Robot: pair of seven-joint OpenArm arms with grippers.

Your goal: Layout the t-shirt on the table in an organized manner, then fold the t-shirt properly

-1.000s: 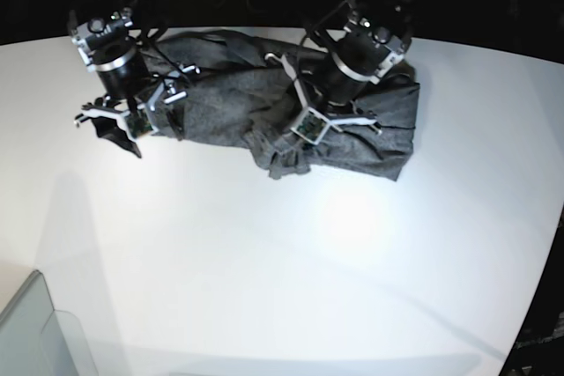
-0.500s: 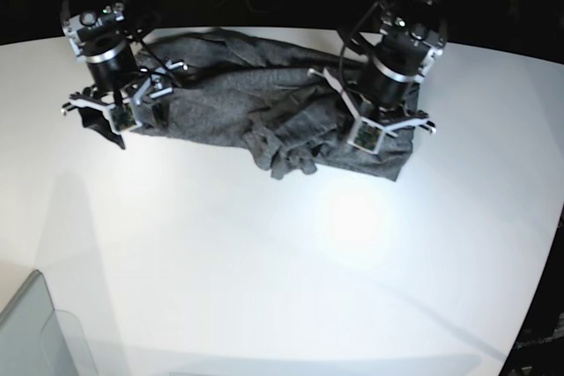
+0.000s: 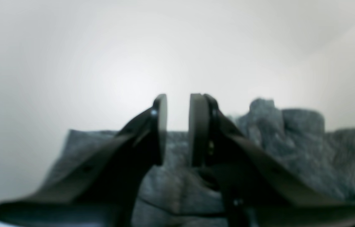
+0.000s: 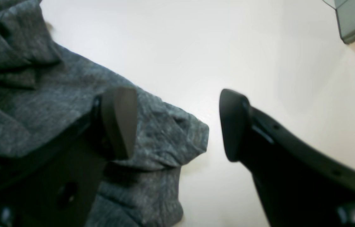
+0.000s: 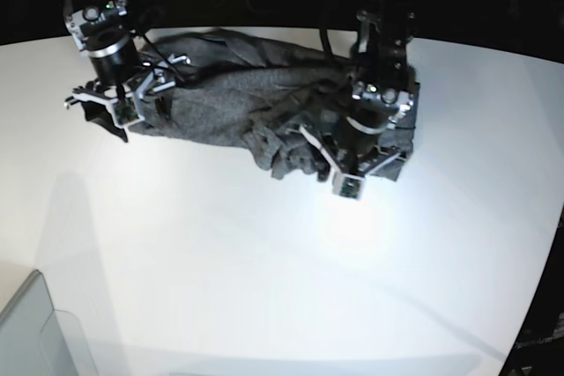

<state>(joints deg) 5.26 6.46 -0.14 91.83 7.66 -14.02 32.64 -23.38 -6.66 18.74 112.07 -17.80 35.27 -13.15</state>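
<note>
knit t-shirt point(image 5: 229, 99) (matt); smooth table point(image 5: 264, 270)

Black left gripper point(image 3: 177, 129) w/ flat dark pads: jaws nearly together, narrow gap, nothing between; arm angled down at base view's right. Black right gripper point(image 4: 177, 124): jaws spread wide, empty, at view's left.

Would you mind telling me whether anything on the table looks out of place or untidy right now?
Yes: the t-shirt lies bunched and twisted at the far side of the table, with rumpled folds instead of a flat spread. Neither the left gripper nor the right gripper is holding it.
</note>
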